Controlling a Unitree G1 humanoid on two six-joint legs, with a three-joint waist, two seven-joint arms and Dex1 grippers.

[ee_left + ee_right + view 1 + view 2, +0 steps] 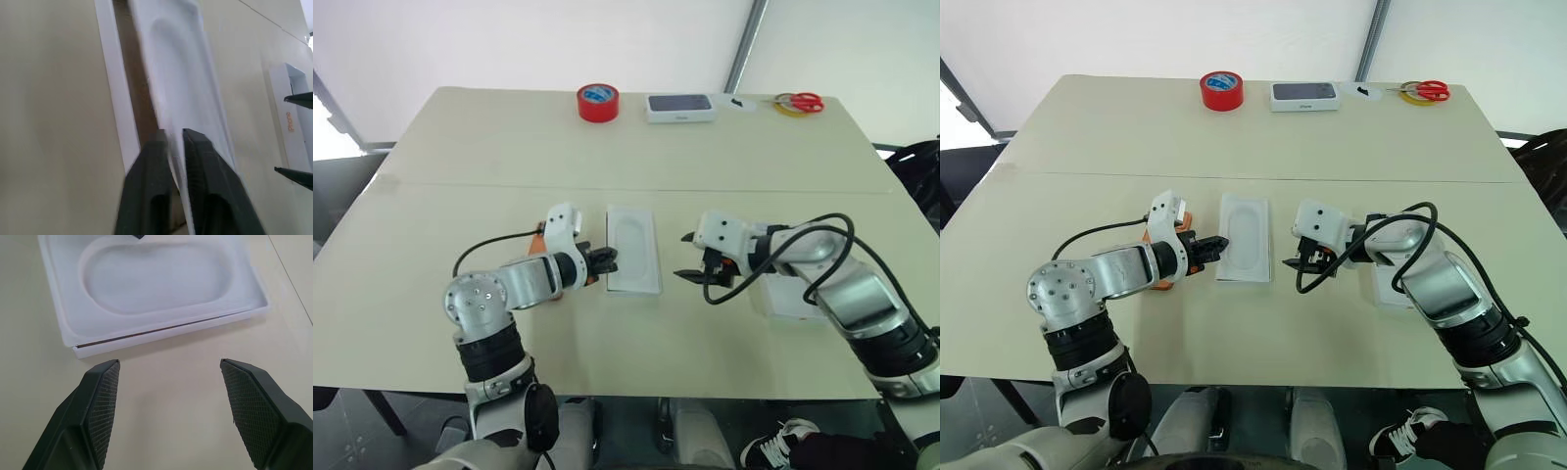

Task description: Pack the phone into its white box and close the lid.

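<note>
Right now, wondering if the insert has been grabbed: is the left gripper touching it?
Touching. In the left wrist view the left gripper's two fingers sit on either side of the white insert's edge, against it.

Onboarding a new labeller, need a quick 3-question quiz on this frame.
1. True or false: the right pincer is shut.
2. What is the left pincer pinching? A) the orange phone B) the white insert with the oval recess C) the red tape roll
3. Which item at the far edge of the table has red handles?

Key: 1 false, its fingers stand wide apart over bare table. 2 B. 3 the scissors.
</note>
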